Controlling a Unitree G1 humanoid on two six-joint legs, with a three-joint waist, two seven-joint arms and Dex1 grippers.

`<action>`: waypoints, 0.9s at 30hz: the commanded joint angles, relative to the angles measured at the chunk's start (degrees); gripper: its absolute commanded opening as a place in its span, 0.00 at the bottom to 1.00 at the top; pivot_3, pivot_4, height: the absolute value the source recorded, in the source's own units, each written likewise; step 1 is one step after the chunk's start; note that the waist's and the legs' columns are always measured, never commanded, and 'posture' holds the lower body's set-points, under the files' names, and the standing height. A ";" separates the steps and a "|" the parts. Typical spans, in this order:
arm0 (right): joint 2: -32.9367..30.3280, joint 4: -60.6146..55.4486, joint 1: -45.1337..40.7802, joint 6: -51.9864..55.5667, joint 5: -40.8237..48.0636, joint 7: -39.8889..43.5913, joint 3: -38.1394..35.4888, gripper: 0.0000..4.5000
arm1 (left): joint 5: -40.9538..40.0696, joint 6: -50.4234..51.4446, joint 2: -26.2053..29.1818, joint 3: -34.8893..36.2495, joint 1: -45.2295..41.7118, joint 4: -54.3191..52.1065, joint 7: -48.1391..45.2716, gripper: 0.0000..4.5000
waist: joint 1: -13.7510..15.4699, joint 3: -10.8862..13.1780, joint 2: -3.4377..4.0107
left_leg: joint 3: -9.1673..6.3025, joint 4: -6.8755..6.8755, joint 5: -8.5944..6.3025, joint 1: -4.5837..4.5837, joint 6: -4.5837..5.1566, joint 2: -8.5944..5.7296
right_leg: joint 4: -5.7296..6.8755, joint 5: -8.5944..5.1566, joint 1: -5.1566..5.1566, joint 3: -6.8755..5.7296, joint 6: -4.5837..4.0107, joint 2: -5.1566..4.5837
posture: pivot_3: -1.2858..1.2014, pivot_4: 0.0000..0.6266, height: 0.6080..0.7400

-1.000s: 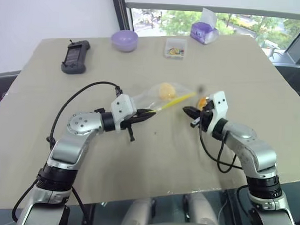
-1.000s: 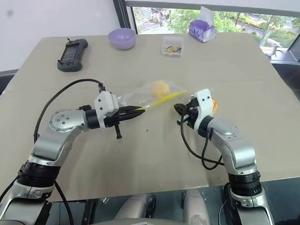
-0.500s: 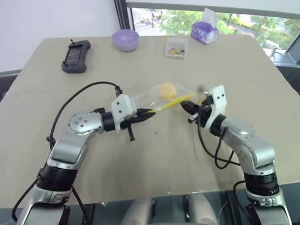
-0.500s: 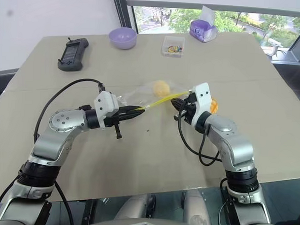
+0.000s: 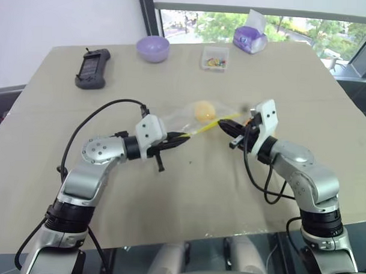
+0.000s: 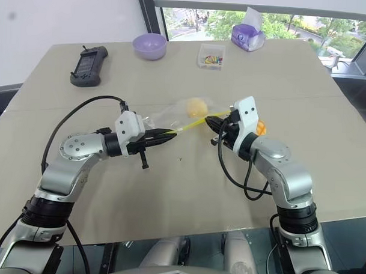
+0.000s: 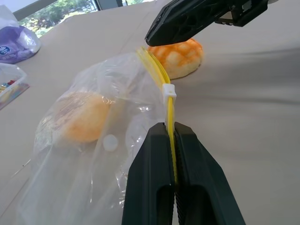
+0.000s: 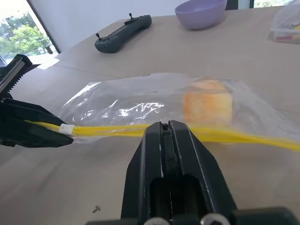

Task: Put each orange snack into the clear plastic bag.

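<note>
Beige and matte, the table (image 5: 305,87) carries a black handheld controller (image 5: 91,67) near its far left corner. A smooth lavender bowl (image 5: 153,49), a small clear box of coloured bits (image 5: 214,58) and a purple tissue pack (image 5: 249,38) sit along the far edge.

At the table's middle, the left gripper (image 5: 184,137) has its black fingers pinched shut on the yellow strip (image 5: 207,124) of the clear plastic bag (image 5: 177,117). It holds that edge up while the crinkly, glossy film sags behind it. The paler peach-orange piece (image 5: 202,110), round and soft-looking, already sits inside the bag.

To the right, the right gripper (image 6: 209,121) has its fingers closed on nothing. Over the last second it has edged up and in from a spot right beside the bag, and its tips now sit at the free end of the yellow strip. Whether they touch the strip cannot be told.

The grid-topped bun (image 6: 261,127), domed and orange-yellow with a criss-cross crust, lies on the table just beyond the right gripper, towards the right edge and outside the bag.

One snack is therefore bagged and one remains. The approach looks like a bid to take the strip's other end and spread the mouth, though the closed fingers would have to part first.
</note>
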 commanded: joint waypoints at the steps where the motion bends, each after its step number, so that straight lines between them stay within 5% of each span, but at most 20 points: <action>1: 0.00 -0.82 -0.67 -1.49 0.38 0.20 -0.07 0.00 | -0.15 -1.22 0.10 0.56 -0.34 -0.51 0.11 0.00 | 0.01 0.00 0.00 | 0.00 0.00 0.00 0.00 0.00 0.00 | 0.00 0.00 0.00 0.00 0.00 0.00 | 0.52 0.24 1.00; 18: -0.98 1.46 -1.45 -8.01 -5.02 1.10 3.94 0.00 | -1.22 1.45 0.04 0.65 -1.27 -2.04 0.65 0.00 | -0.02 0.00 0.00 | 0.00 0.00 0.00 0.00 0.00 0.00 | 0.00 0.00 0.00 0.00 0.00 0.00 | 0.52 0.24 1.00; 21: -2.69 1.26 -1.45 -10.85 -8.01 1.33 5.58 0.17 | -1.06 0.98 0.13 0.64 -0.93 -1.84 0.46 0.00 | -0.01 0.00 0.00 | 0.00 0.00 0.00 0.00 0.00 0.00 | 0.00 0.00 0.00 0.00 0.00 0.00 | 0.52 0.24 1.00; 26: -5.75 0.43 -0.81 -17.40 -14.70 0.98 8.32 0.75 | -0.97 0.70 0.19 0.63 -0.69 -1.72 0.39 0.00 | 0.01 0.00 0.00 | 0.00 0.00 0.00 0.00 0.00 0.00 | 0.00 0.00 0.00 -0.01 0.00 0.00 | 0.52 0.24 1.00; 27: -6.78 0.22 -0.93 -19.15 -16.84 0.70 8.99 0.75 | -0.94 0.66 0.19 0.61 -0.70 -1.66 0.38 0.00 | 0.00 0.00 0.00 | 0.00 0.00 0.00 0.00 0.00 -0.01 | 0.00 0.00 0.00 -0.01 0.00 0.00 | 0.52 0.24 1.00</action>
